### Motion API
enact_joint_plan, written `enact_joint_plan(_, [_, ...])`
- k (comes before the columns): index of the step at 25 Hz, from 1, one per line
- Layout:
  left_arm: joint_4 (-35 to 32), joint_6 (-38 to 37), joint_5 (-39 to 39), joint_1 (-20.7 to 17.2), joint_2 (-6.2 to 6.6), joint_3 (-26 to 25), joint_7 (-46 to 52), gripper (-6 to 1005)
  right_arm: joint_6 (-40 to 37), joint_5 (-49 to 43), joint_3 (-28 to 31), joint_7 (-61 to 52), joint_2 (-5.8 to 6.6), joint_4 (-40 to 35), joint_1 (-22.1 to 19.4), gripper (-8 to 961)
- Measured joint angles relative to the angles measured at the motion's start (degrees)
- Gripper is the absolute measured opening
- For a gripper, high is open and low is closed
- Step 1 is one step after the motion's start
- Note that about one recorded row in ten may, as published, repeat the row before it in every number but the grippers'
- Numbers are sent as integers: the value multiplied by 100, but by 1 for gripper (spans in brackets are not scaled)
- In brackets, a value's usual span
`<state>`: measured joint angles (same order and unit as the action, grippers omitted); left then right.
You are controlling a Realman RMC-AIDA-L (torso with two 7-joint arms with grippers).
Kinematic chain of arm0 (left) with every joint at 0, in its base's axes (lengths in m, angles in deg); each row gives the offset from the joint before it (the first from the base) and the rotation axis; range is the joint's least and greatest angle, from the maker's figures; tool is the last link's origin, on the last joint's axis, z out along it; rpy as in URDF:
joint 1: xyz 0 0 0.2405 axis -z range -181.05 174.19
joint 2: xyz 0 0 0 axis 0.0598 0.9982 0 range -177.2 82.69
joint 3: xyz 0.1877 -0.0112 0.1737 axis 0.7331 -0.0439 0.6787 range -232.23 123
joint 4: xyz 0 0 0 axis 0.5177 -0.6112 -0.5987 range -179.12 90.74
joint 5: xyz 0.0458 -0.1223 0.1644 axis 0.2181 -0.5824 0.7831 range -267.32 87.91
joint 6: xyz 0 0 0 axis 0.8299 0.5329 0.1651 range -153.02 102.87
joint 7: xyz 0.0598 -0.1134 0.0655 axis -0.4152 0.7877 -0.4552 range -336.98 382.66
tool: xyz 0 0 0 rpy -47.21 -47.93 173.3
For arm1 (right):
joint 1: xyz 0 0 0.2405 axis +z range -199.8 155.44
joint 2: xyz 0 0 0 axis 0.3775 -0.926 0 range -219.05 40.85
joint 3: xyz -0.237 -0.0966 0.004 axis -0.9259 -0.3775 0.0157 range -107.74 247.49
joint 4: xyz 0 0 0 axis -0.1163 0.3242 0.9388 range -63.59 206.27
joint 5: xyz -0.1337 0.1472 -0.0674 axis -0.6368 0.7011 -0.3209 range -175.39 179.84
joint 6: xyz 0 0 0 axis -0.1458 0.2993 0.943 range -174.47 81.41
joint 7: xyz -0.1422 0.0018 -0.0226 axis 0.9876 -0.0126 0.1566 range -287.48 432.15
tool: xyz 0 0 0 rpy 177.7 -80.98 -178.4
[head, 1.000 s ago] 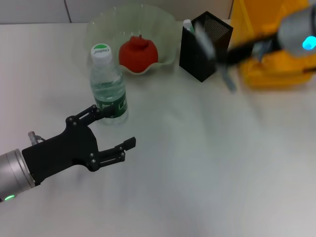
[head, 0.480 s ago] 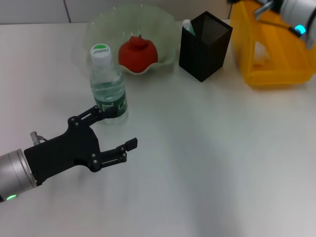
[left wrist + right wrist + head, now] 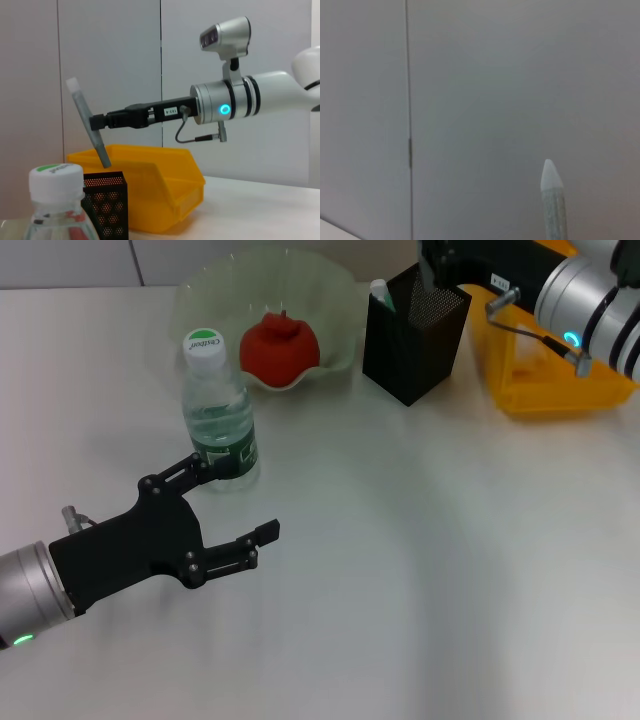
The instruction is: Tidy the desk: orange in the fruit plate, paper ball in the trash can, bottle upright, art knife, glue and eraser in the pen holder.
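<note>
My right gripper (image 3: 95, 123) is shut on the grey art knife (image 3: 89, 121), which hangs tilted just above the black mesh pen holder (image 3: 415, 332); the knife's tip (image 3: 552, 195) also shows in the right wrist view. A white glue stick (image 3: 380, 292) stands in the holder. The red-orange orange (image 3: 280, 345) lies in the pale green fruit plate (image 3: 205, 290). The clear bottle (image 3: 217, 412) stands upright with a green-topped cap. My left gripper (image 3: 238, 498) is open just in front of the bottle, holding nothing. The paper ball is partly in view in the trash can; the eraser is out of view.
The yellow trash can (image 3: 560, 380) lies beside the pen holder at the back right, partly covered by my right arm (image 3: 590, 295). The white desk (image 3: 430, 540) stretches in front of it.
My right arm has swung from beside the pen holder up and back, and now holds the art knife above the holder. The left arm has stayed put.
</note>
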<state>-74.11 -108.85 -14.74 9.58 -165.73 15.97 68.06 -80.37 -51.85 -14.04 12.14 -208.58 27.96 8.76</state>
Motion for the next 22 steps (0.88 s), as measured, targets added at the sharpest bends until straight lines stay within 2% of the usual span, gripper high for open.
enact_joint_plan(8, [14, 0, 0, -5, 0, -1, -4, 860, -533, 238, 123, 723, -27, 270, -135, 166])
enact_joint_plan(10, [16, 0, 5, -2, -4, 9, -5, 860, -680, 245, 117, 656, -27, 88, -309, 389])
enact_joint_plan(11, [16, 1, 6, -2, -7, 9, -5, 860, -680, 245, 117, 656, -27, 88, -309, 408])
enact_joint_plan(13, [16, 1, 4, -1, -7, 2, -5, 860, -815, 249, 93, 494, -27, -219, -551, 447])
enact_joint_plan(15, [-2, -18, -18, -16, -8, -27, -5, 860, -1133, 252, 89, 247, -26, -650, -960, 486])
enact_joint_plan(19, [-28, -122, -31, -54, -2, -49, -5, 860, -2190, 256, 136, -286, -5, -1416, -1800, 564])
enact_joint_plan(22, [-33, -164, -35, -54, 4, -55, 2, 860, -3202, 127, 224, -432, 15, -1674, -2343, 622])
